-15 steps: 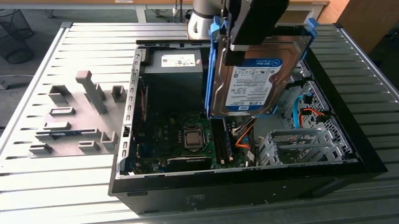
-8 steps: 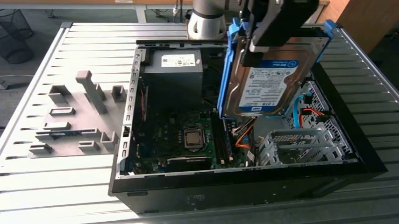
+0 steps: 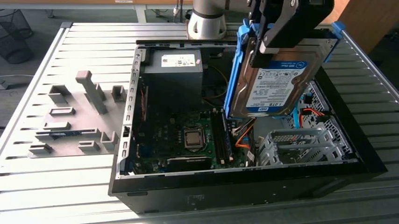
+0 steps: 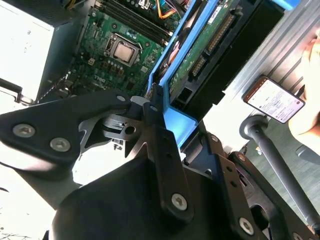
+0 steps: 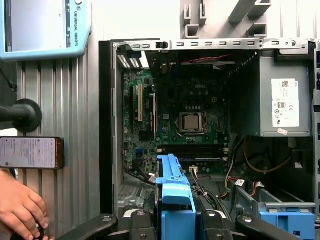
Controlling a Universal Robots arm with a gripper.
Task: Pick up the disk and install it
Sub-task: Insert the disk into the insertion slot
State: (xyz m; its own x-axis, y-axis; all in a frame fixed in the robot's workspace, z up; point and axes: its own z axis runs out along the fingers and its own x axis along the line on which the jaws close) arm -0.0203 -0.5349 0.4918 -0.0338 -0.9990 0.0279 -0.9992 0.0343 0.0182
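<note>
**One disk [image 3: 274,86] held over the open case**

Fingers [image 3: 293,21] clenched on the blue rail [image 3: 237,70] at the disk's top edge. Disk hangs on edge below them, over the open computer case [image 3: 124,186], drive cage [image 3: 299,144] beneath. Judged stiff, fairly heavy and shock-sensitive; the smooth plastic may slip. Hold by the rails, not the label face or circuit board.

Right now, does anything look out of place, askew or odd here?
The disk hangs tilted in the gripper above the open computer case, not seated in any bay. Odder: in the first wrist view a person's hand is just beside the case, near a phone, close to where the arm works.
</note>
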